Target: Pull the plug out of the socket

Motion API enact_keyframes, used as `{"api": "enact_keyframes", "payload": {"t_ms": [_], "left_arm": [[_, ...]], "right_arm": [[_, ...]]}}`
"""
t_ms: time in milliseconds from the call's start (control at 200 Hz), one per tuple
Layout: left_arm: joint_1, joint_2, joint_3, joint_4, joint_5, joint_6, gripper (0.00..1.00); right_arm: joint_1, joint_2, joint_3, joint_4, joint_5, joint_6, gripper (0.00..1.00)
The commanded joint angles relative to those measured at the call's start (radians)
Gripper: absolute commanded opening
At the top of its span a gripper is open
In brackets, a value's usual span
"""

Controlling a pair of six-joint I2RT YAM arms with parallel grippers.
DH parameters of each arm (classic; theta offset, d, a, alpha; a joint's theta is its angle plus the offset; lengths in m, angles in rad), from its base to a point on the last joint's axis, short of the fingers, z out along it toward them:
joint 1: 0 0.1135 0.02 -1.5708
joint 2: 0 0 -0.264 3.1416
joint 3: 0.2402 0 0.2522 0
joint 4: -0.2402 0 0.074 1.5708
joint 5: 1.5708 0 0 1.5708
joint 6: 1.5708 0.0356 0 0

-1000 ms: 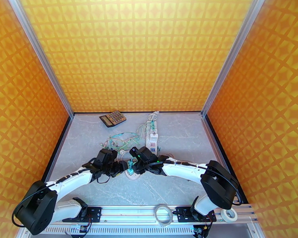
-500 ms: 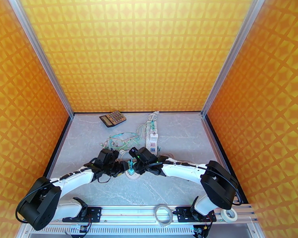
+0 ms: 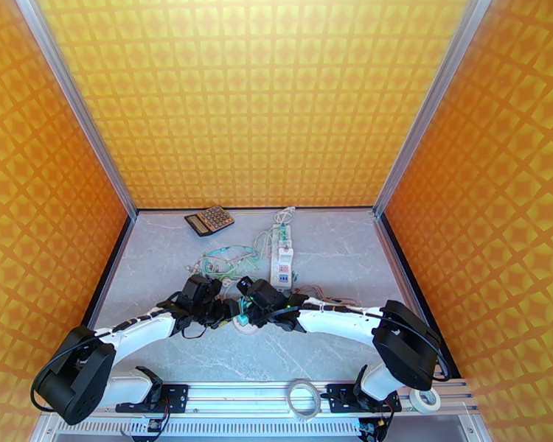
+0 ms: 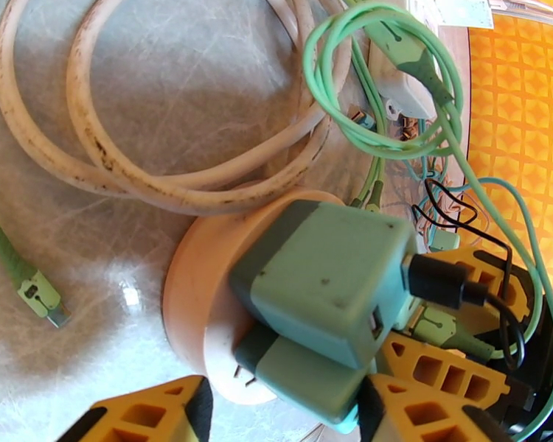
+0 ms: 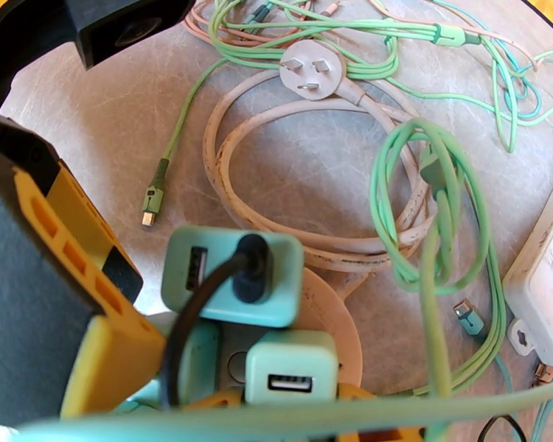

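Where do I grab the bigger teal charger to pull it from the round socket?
Probably pinch the bigger teal charger across its two flat side walls, coming from above: it stands upright in the round socket, and the black cable occupies its top face.

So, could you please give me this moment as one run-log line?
phase: grasp | left pincer: open, straddling round socket | right pincer: shut on small teal plug

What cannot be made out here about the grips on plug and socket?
- Left wrist view: whether the left gripper touches the round socket; the bottom edge cuts its fingers off.
- Right wrist view: what the right gripper clamps; a blurred green cable covers its fingertips.
- Top view: the plug; too small.
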Motion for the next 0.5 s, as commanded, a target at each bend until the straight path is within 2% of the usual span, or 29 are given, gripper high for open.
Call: {"api": "enact_keyframes", "payload": {"t_ms": [0,135,340,495], "left_arm": [[-0.007,0.048,-0.053,-0.185,-0.1,0.036,0.55],[-0.006,0.069,-0.063,-0.184,-0.104,0.042,0.52],[-0.006,0.069,-0.071,-0.203,-0.117,0.052,0.51],[-0.006,0.071,-0.069,-0.196,-0.119,0.051,0.5]], "right_arm": [[-0.028,-0.052,-0.026,0.01,-0.14,0.046,0.25],[-0.083,-0.066,-0.035,0.032,-0.221,0.085,0.25],[-0.09,-0.061,-0.026,0.038,-0.244,0.094,0.25],[-0.031,-0.058,-0.002,-0.023,-0.135,0.033,0.26]]}}
